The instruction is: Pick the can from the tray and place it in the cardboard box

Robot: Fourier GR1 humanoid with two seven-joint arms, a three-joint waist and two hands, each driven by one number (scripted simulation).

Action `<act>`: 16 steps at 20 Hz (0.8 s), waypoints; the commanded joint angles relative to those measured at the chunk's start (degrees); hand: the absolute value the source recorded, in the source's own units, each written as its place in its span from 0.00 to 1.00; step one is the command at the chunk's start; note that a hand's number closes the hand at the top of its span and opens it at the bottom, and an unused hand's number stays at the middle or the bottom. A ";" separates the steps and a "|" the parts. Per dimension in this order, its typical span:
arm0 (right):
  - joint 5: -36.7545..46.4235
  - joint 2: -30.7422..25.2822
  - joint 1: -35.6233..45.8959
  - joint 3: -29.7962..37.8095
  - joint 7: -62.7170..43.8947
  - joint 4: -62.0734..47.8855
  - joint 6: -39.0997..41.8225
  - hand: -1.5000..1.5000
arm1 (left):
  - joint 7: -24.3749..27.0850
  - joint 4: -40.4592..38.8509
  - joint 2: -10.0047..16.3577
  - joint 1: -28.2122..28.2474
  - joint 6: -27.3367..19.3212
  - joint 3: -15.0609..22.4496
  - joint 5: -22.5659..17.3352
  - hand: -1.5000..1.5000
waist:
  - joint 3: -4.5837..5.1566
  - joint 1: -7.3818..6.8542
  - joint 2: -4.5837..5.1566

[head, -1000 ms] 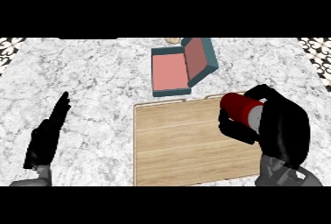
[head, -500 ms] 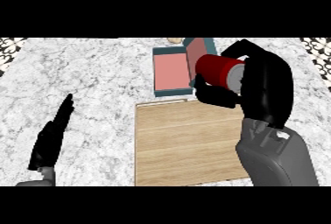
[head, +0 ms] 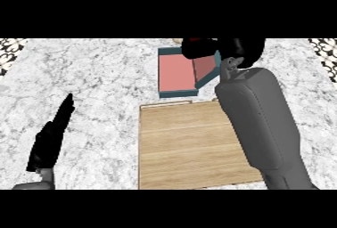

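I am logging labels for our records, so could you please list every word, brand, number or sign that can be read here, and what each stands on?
No text can be read anywhere.
The can shows only a red patch, as the right hand hides most of it.
The cardboard box, the tray and the counter show no print.
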State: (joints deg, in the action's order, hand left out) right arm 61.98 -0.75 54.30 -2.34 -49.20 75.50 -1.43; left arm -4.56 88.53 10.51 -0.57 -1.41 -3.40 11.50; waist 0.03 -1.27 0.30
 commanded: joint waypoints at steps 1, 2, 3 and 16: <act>-1.56 0.72 5.74 2.76 3.28 -14.64 -7.22 1.00 | 0.86 0.15 -1.02 0.97 -0.62 0.82 0.93 0.50 | -0.01 -0.36 0.11; -2.74 -0.47 9.54 5.89 4.88 -17.43 -5.75 1.00 | -2.62 3.23 -2.26 0.73 -1.49 2.52 1.97 0.50 | -0.03 -0.51 0.12; -2.28 0.64 8.64 5.60 6.12 -21.54 -8.39 1.00 | -0.53 1.14 0.58 0.20 1.46 0.12 -0.31 0.50 | -0.01 -0.74 0.29; -6.68 -0.82 17.19 15.02 12.37 -51.03 -21.75 0.00 | 2.08 -0.11 -1.28 0.36 0.38 1.10 0.79 0.50 | -0.01 -2.22 0.92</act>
State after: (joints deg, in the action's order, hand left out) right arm 56.50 -1.56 69.60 9.87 -38.47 31.38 -18.83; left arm -4.28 88.16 9.63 -1.82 -1.20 -2.79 12.20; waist 0.02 -2.89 1.05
